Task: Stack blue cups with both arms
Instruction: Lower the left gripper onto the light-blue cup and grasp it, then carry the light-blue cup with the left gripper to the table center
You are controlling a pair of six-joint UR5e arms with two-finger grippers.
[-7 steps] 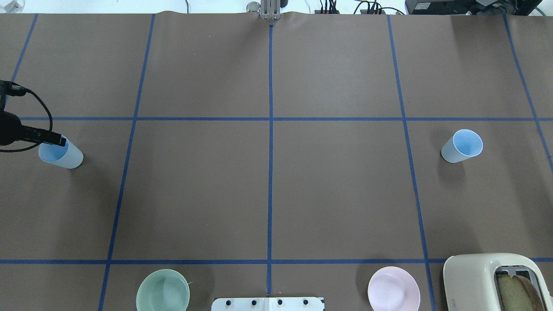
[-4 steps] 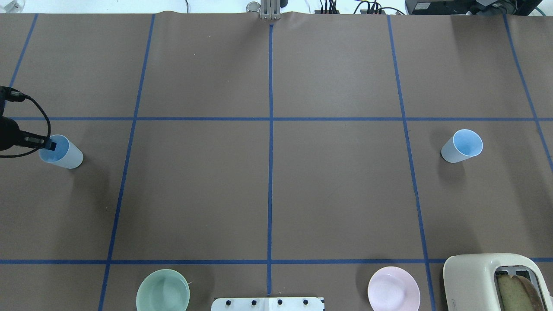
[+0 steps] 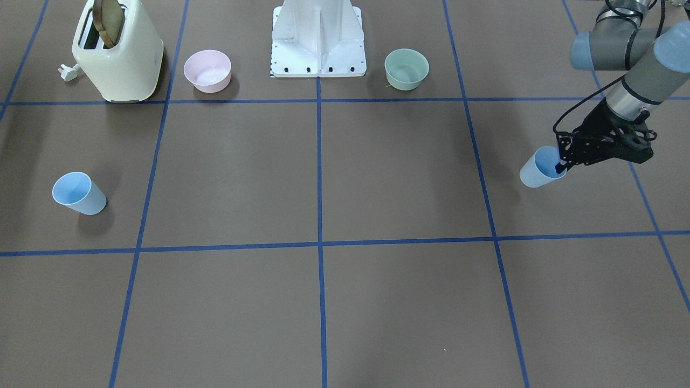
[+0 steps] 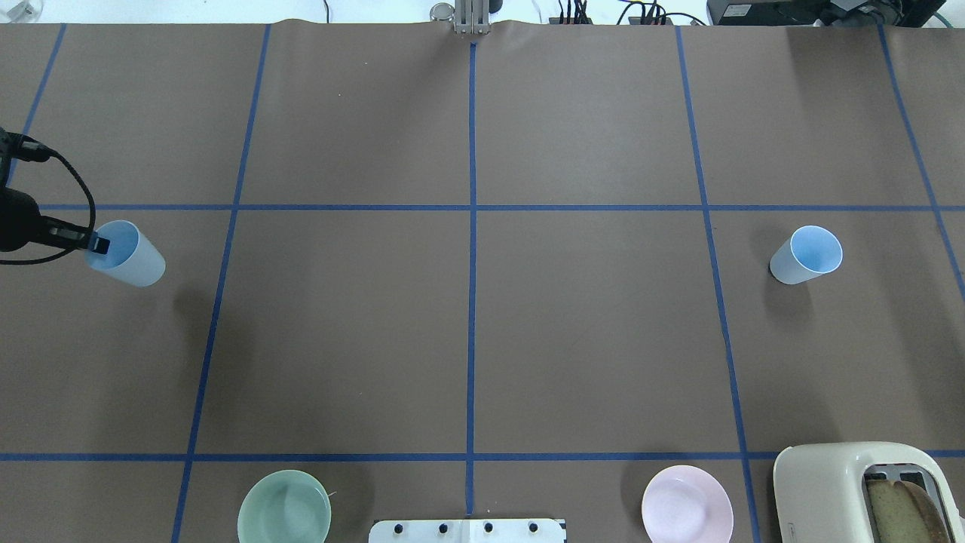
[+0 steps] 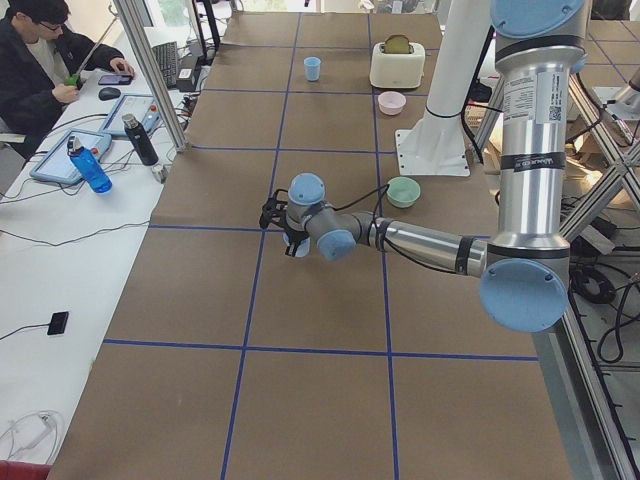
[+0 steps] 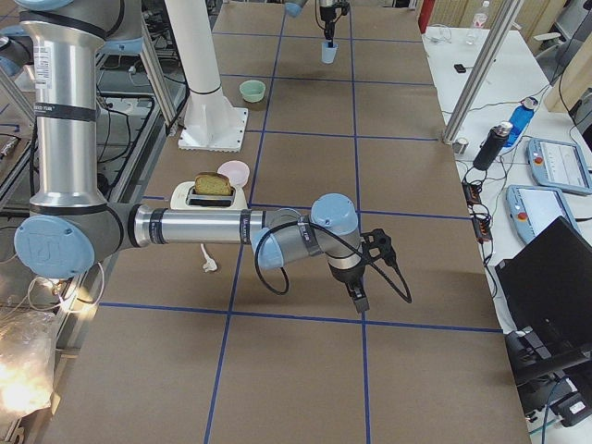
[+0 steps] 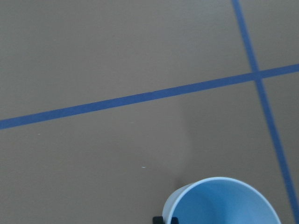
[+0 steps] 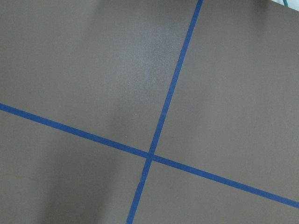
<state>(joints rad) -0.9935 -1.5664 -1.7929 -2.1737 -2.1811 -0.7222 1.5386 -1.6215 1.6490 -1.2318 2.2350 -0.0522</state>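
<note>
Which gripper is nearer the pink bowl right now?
Right. The right gripper hangs over bare table a short way out from the pink bowl and toaster; the left gripper is at the far end, pinching a blue cup.

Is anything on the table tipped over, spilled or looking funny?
Nothing is spilled or broken. The one odd thing is the blue cup in the left gripper: it hangs tilted, pinched by its rim. The other blue cup stands on the table, and the toaster has bread sticking out.

A brown tabletop point(image 4: 588, 339) gridded with blue tape lines point(image 4: 472, 249), flanked by a white side desk point(image 5: 60, 270) where a seated operator point(image 5: 40, 60) works.
</note>
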